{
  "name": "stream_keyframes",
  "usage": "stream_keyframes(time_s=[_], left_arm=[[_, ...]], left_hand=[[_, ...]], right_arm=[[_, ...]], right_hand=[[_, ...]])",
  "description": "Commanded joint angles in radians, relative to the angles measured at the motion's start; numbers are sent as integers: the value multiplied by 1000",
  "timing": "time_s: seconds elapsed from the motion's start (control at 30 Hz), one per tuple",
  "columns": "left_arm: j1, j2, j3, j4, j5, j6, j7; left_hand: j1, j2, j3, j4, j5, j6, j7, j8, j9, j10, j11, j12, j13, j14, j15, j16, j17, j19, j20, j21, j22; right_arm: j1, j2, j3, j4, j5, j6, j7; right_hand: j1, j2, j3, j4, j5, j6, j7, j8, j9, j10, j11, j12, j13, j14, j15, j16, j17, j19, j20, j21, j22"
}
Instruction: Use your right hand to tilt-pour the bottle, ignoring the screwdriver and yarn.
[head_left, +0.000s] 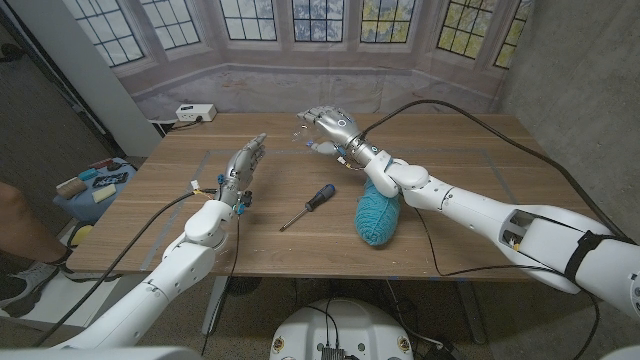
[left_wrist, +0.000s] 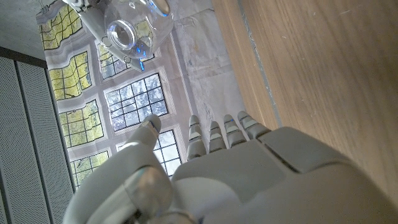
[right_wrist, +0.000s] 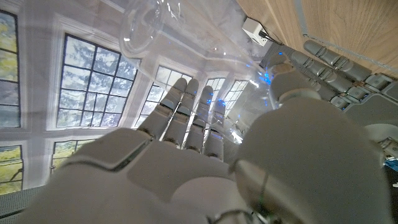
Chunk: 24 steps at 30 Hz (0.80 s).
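Note:
A clear plastic bottle (head_left: 305, 128) hangs tilted above the far middle of the table, gripped by my right hand (head_left: 332, 128). In the right wrist view the bottle (right_wrist: 180, 37) shows as a transparent shape past the fingers of that hand (right_wrist: 186, 155). The left wrist view shows the bottle (left_wrist: 134, 25) from its open mouth end. My left hand (head_left: 243, 166) is held above the table's left part with straight fingers, holding nothing; its back (left_wrist: 249, 174) shows in its own wrist view. A black-handled screwdriver (head_left: 308, 206) lies mid-table, and teal yarn (head_left: 379, 214) lies under my right forearm.
A white box (head_left: 195, 113) sits at the table's (head_left: 470, 160) far left corner. Black cables run over the right side and off the left edge. A blue bin (head_left: 95, 186) and a person's leg (head_left: 15, 215) are on the floor to the left.

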Motion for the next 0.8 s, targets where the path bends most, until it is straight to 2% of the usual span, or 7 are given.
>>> stream_keyframes(time_s=[0.03, 0.27, 0.8], left_arm=[[-12, -19, 10, 31, -1, -18, -12], [-15, -29, 13, 47, -5, -31, -17], [-18, -24, 6, 51, -3, -38, -19]], left_hand=[[-5, 4, 3, -2, 2, 1, -3, 2, 4, 7, 2, 0, 5, -5, -1, 0, 4, -2, 8, -1, 5], [-6, 5, 3, -2, 2, 1, -2, 2, 4, 7, 2, -1, 5, -5, 0, 1, 4, -2, 8, -1, 5], [-6, 4, 2, -3, 2, 4, -1, 3, 4, 9, 1, 0, 5, -5, -2, 2, 4, -1, 9, -1, 5]], right_arm=[[32, -7, -48, 6, -68, -31, 19], [48, -1, -75, 20, -108, -55, 23], [87, 29, -153, 101, -198, -139, -59]], right_hand=[[14, 11, 34, 19, -2, 12, 2, 5, 2, 28, -24, 4, 2, 10, -126, -1, 2, 13, -23, -2, 3], [14, 10, 38, 19, -4, 12, 2, 6, 2, 26, -22, 4, 2, 13, -125, -4, 3, 16, -23, -2, 3], [21, 1, 50, 16, -5, 23, 10, 10, 3, 38, -10, 6, -1, 30, -114, -7, 6, 23, -11, -2, 3]])
